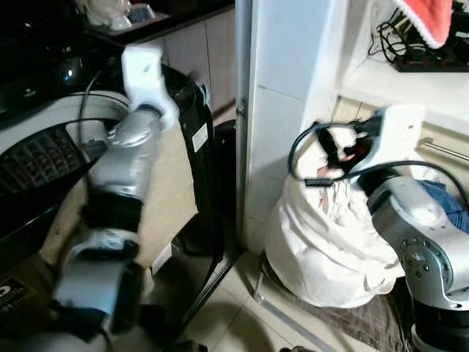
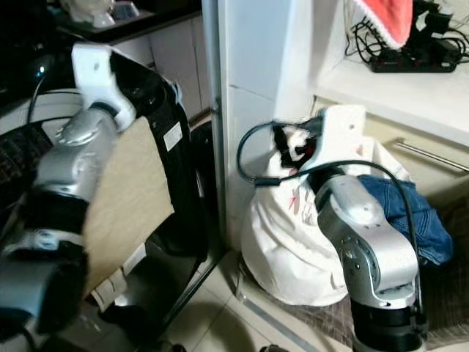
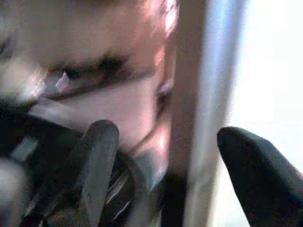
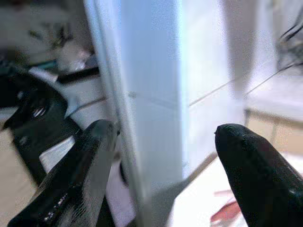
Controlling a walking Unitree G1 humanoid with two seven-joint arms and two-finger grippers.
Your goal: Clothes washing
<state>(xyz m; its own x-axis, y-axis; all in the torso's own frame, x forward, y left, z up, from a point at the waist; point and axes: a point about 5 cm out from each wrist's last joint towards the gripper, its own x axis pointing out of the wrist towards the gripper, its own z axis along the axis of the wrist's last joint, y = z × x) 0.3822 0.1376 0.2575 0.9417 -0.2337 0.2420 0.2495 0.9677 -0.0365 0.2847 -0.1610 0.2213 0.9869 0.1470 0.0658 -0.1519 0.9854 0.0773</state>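
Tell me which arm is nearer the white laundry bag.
Right. The right arm rises directly in front of the white laundry bag; the left arm is beyond the white wall corner.

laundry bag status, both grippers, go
Left gripper open, raised by washer. Right gripper open above white laundry bag, nothing held. Tiled pillar between them.

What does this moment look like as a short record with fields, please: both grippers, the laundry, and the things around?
left gripper: open, arm raised in front of the washing machine
right gripper: open, arm raised beside the white laundry bag, facing the white tiled pillar
laundry: the bag stands on the floor against the pillar, clothes showing at its open top
blue jeans: lying to the right of the bag
red cloth: hanging above the shelf
power strip: on the shelf, cables plugged in
held items: none
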